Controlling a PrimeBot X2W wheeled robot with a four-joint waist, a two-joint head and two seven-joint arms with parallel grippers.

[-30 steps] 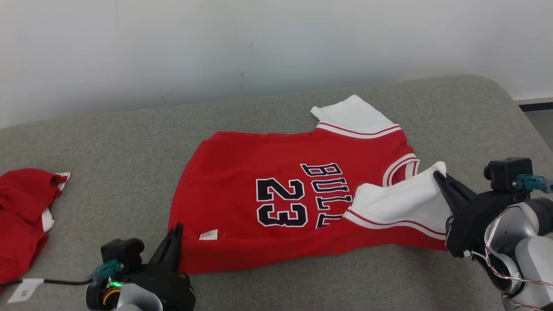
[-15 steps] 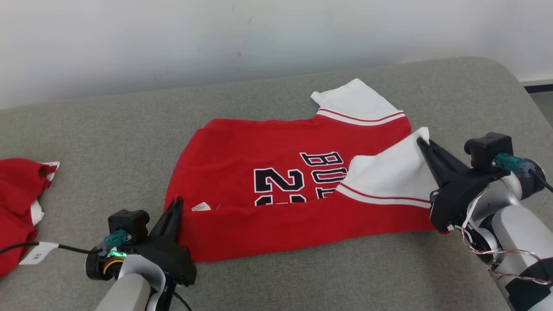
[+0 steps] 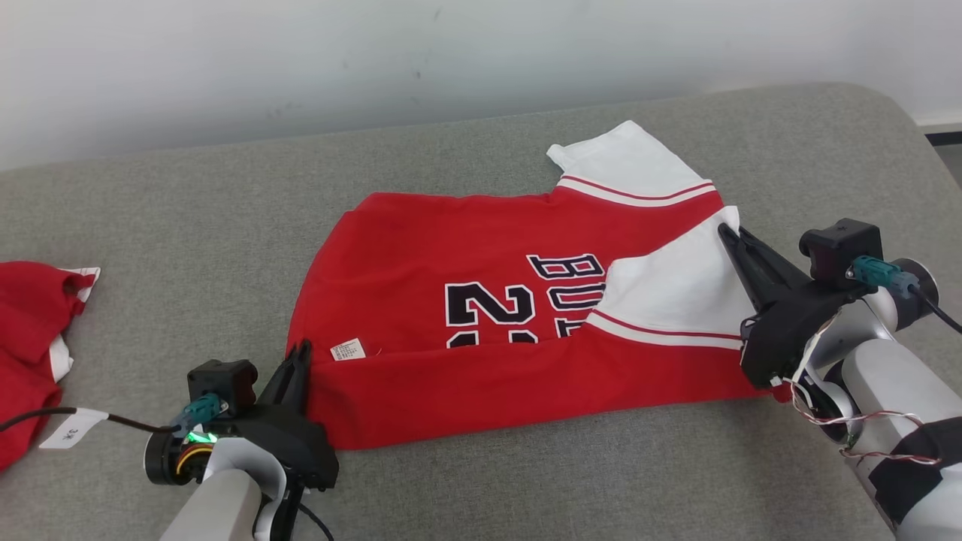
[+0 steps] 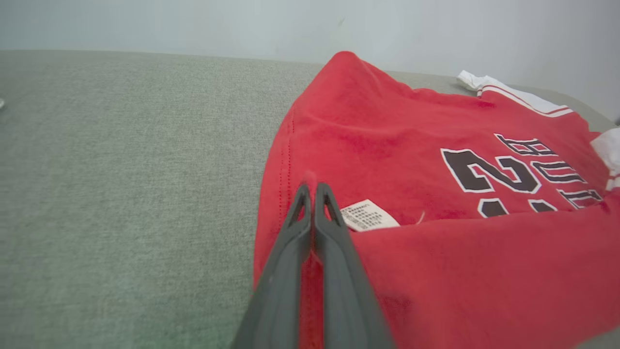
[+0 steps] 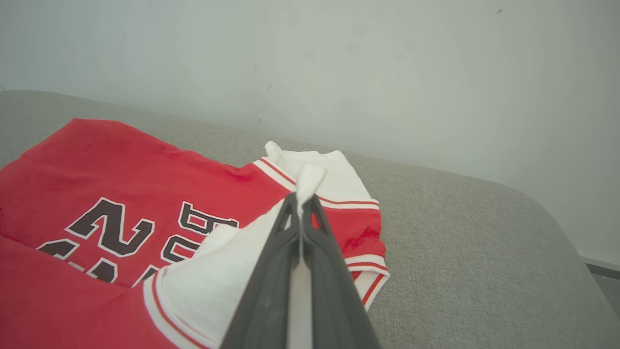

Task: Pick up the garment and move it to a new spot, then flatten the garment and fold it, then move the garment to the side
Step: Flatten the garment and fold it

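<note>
The garment (image 3: 466, 248) is a red jersey with white sleeves and "BULLS 23" in dark letters, lying sideways on the grey cushion (image 3: 195, 218). Its near long edge is lifted and folded over towards the far side, covering the lower part of the number. My left gripper (image 3: 301, 353) is shut on the hem corner beside the white care label (image 3: 347, 349); the same pinch of red cloth appears between the fingertips (image 4: 312, 186). My right gripper (image 3: 727, 231) is shut on the white sleeve (image 3: 676, 289), whose tip pokes past the gripper (image 5: 301, 198).
A second red garment (image 3: 30, 330) lies crumpled at the cushion's left edge, with a white tag (image 3: 71, 428) on a dark cable near it. A pale wall (image 3: 451, 52) runs behind the cushion. The cushion's rounded right corner (image 3: 894, 128) is close to my right arm.
Both grippers have carried the jersey's near edge farther over towards the back, so more of the number is covered. The head camera has also shifted, moving the whole picture.
</note>
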